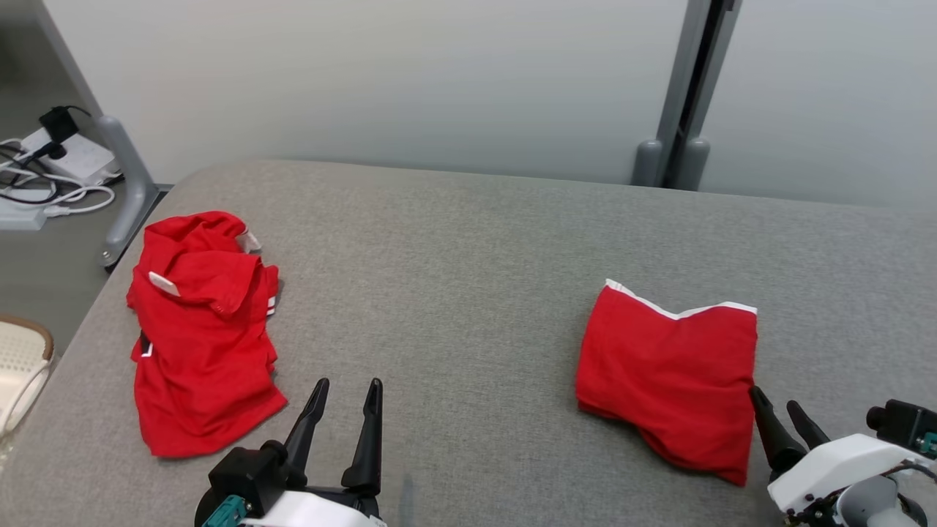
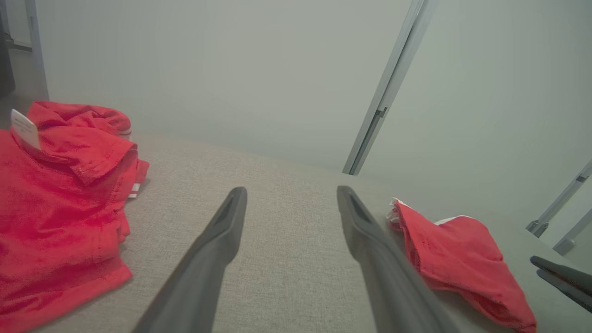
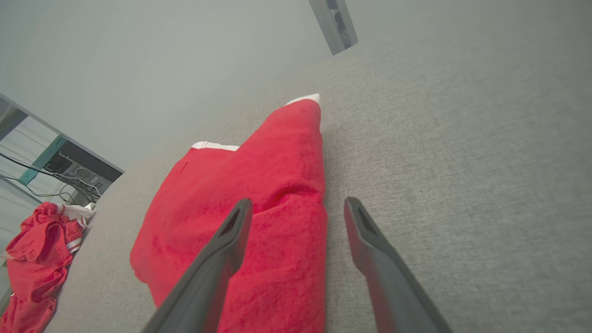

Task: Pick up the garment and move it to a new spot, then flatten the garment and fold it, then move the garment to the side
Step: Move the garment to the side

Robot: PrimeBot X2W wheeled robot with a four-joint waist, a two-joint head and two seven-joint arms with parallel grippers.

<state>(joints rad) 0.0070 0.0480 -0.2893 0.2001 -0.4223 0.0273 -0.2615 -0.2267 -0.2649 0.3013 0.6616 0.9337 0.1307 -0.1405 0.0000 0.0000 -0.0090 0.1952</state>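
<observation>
Red fabric with white trim along its far edge, the folded garment (image 1: 670,373) lies on the right half of the grey cloth-covered table (image 1: 468,241), near the front, its layers stacked into a rough rectangle with a rumpled near-right corner. Your right gripper (image 1: 773,399) sits just beside that corner at the garment's right edge, with its jaws spread wide and gripping nothing. From the right wrist view the right gripper (image 3: 298,201) has one finger over the red cloth (image 3: 249,185) and the other over bare table, so it straddles the garment's edge; you cannot tell whether either finger touches the fabric. Your left gripper (image 1: 349,384) is at the near edge of the table, left of centre, jaws likewise spread and empty, over bare grey surface well apart from both pieces of clothing. On the far left of the table lies a second red garment (image 1: 201,337), crumpled and unfolded, with a white tag (image 1: 163,284) standing up from it and white stripes showing at its right side. Past the table's left edge you can see a cream basket-like object (image 1: 22,366) and, farther back on the floor, a white power strip with cables (image 1: 66,157). Behind the table stands a pale wall with a grey post (image 1: 684,95).
</observation>
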